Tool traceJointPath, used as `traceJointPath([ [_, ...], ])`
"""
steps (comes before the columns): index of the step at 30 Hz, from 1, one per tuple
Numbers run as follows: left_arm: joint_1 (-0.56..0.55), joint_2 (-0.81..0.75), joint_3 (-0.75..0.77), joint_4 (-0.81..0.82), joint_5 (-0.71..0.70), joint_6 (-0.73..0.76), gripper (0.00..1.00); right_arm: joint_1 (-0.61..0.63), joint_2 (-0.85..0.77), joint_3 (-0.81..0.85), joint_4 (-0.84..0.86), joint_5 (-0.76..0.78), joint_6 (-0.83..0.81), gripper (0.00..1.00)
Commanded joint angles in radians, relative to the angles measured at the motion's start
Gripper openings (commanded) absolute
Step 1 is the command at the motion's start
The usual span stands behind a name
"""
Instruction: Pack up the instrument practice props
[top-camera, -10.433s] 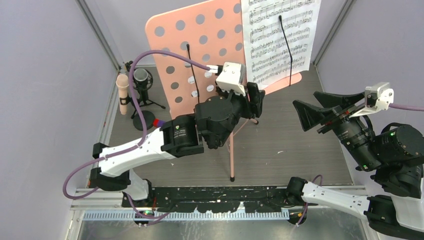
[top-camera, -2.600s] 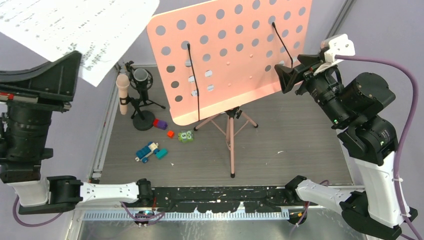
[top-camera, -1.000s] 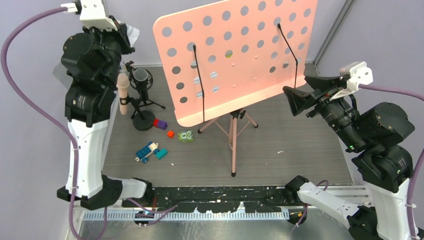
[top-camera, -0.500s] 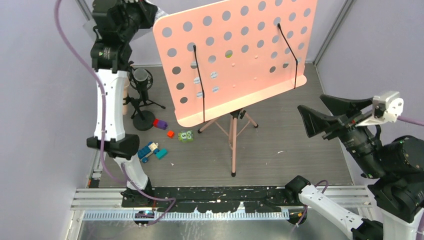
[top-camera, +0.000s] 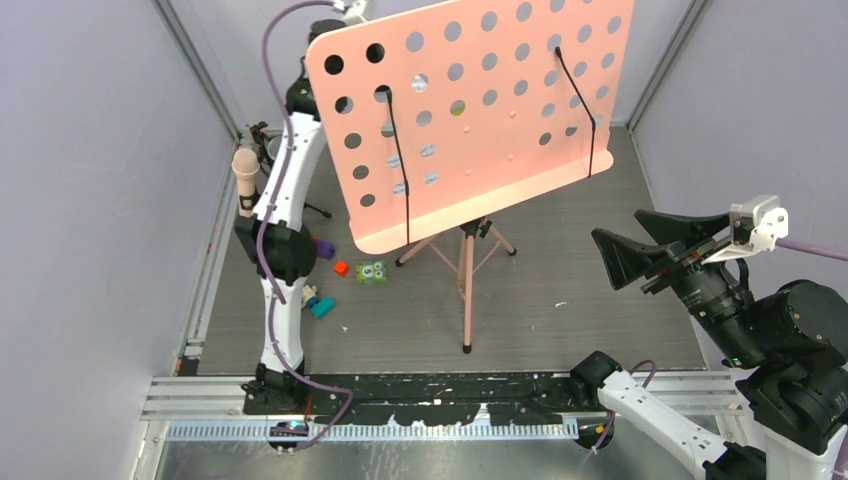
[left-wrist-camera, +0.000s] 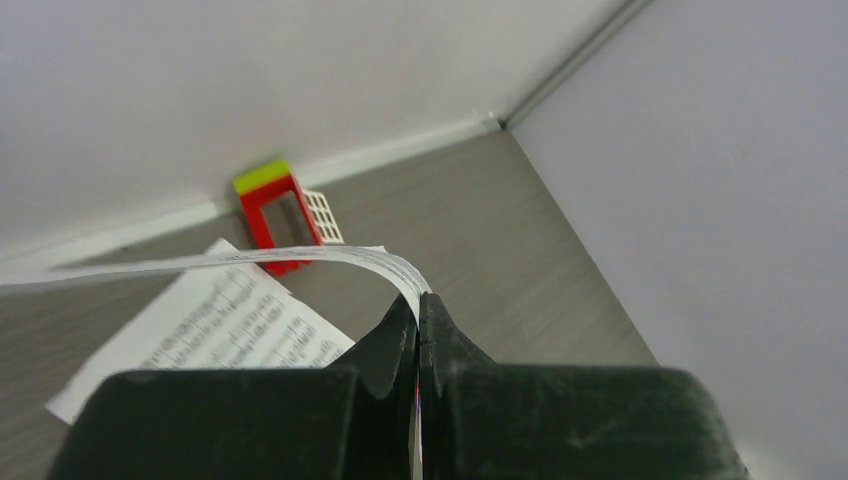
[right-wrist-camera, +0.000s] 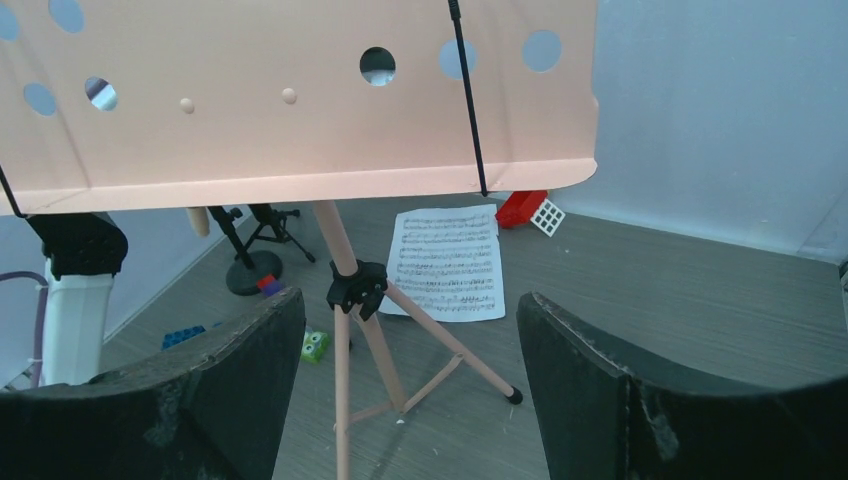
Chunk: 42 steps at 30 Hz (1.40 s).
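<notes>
Grey tabletop (top-camera: 600, 300), lavender walls (top-camera: 90, 150). Pink perforated music stand (top-camera: 480, 130) upright at tabletop centre. Curled sheet-music page (left-wrist-camera: 250, 262) clamped in left gripper (left-wrist-camera: 420, 310); right gripper (right-wrist-camera: 408, 300) open.

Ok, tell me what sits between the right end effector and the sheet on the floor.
The stand's legs, by the right wrist view: the sheet lies behind them, farther from the right end effector.

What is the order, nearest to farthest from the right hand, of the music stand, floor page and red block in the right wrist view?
1. Music stand, directly ahead.
2. Sheet-music page, on the floor behind it.
3. Red block, by the back wall.
</notes>
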Motion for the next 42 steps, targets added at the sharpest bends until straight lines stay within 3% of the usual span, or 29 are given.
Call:
traceJointPath([
  [1, -0.058, 0.009, -0.055, 0.033, 0.049, 0.004, 0.0, 0.001, -0.011, -0.014, 0.011, 0.004, 0.011, 0.82],
  [5, -0.087, 0.027, -0.182, 0.012, 0.064, 0.001, 0.0, 0.0, -0.019, -0.041, 0.022, -0.007, 0.024, 0.82],
  [10, -0.082, -0.058, -0.611, 0.267, 0.016, -0.093, 0.0, 0.001, -0.028, -0.08, 0.04, -0.032, 0.046, 0.82],
  [18, -0.069, -0.104, -0.95, 0.498, -0.035, -0.232, 0.0, 0.001, -0.042, -0.108, 0.042, -0.037, 0.061, 0.82],
  [32, -0.022, -0.285, -1.244, 0.692, -0.178, -0.318, 0.0, 0.001, -0.049, -0.148, 0.058, -0.047, 0.087, 0.82],
  [38, -0.02, -0.271, -1.239, 0.689, -0.128, -0.323, 0.0, 0.001, -0.045, -0.15, 0.059, -0.055, 0.09, 0.82],
  [42, -0.02, -0.237, -1.232, 0.686, -0.076, -0.321, 0.12, 0.0, -0.046, -0.154, 0.056, -0.056, 0.095, 0.82],
])
